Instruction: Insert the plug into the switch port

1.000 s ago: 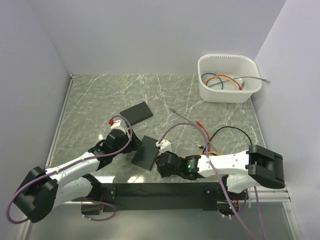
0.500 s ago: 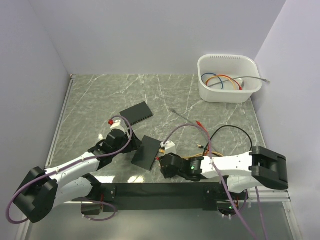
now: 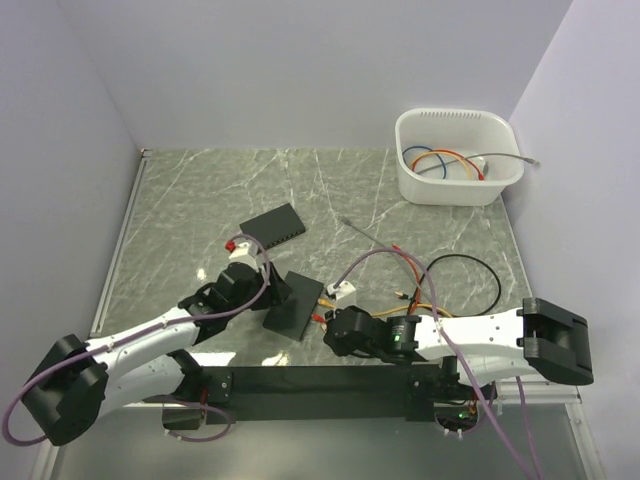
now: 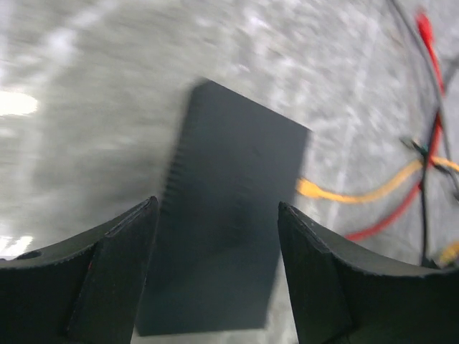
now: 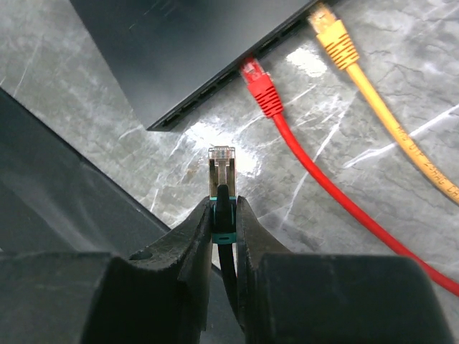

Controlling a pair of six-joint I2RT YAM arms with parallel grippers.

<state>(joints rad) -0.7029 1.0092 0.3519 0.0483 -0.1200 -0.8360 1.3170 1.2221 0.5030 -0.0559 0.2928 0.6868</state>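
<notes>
– Clear plastic plug (image 5: pixel 221 161), where?
– Top view: at the tip of the right gripper (image 3: pixel 335 318), just beside the near-right edge of the flat black switch box (image 3: pixel 295 305), not in. A second ago those jaws stood half wide; now they're pinched and the arm has drawn back a little. Left gripper (image 3: pixel 270 288) has slid up to the switch.
– Meaning?
– Plug secured, switch about to be braced. Insertion next, I'd say.
– Left wrist?
– Blurred. Jaws wide, straddling the switch; contact unclear.
– Right wrist?
– Narrow claw clamped on the plug's teal boot. The plug points at the port row, bare marble between. Red plug (image 5: pixel 258 82) and yellow plug (image 5: pixel 331 32) sit seated to the right; free ports left of red. Black base rail (image 5: pixel 64 186) crowds lower left.
</notes>
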